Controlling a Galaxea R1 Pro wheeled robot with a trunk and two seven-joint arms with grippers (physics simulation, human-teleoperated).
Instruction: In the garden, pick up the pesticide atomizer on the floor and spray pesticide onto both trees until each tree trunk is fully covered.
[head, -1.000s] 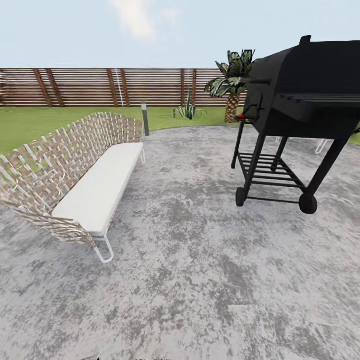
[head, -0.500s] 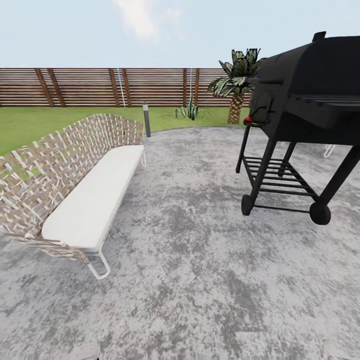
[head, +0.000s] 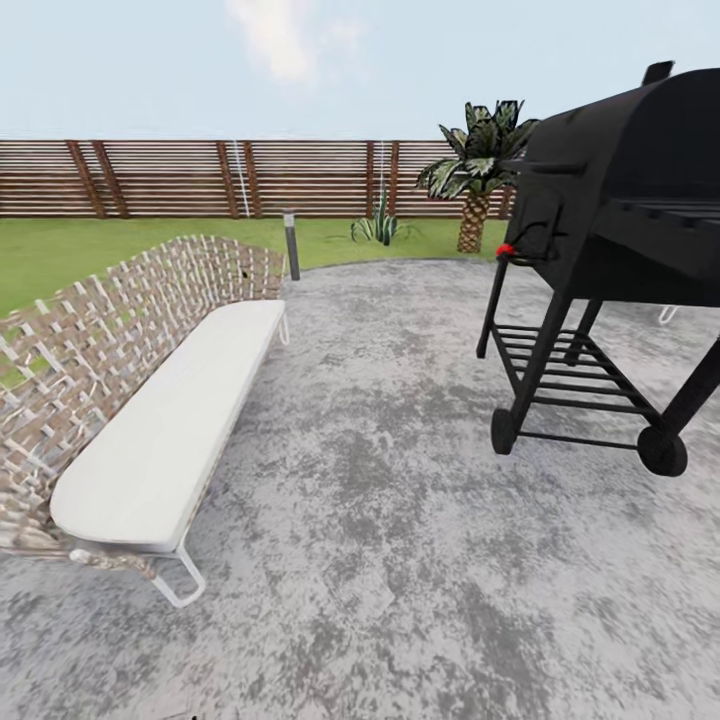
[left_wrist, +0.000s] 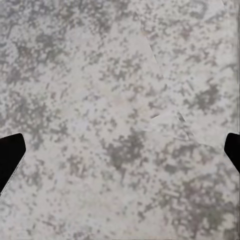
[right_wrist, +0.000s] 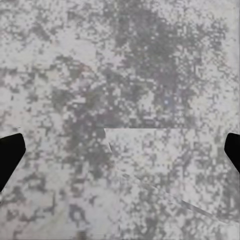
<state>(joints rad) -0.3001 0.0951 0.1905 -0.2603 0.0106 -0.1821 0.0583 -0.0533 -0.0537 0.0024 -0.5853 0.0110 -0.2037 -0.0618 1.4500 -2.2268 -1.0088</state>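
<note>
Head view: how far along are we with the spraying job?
Nothing looks done yet. Both grippers are open over mottled grey paving, left gripper and right gripper, holding nothing. The robot stands on the patio between a woven bench and a black grill; lawn and fence lie ahead. Left: find and pick up the atomizer, then spray both trunks.

1. A mottled grey stone patio is being seen underfoot.
2. A woven bench stands on it.
3. A black wheeled grill stands nearby.
</note>
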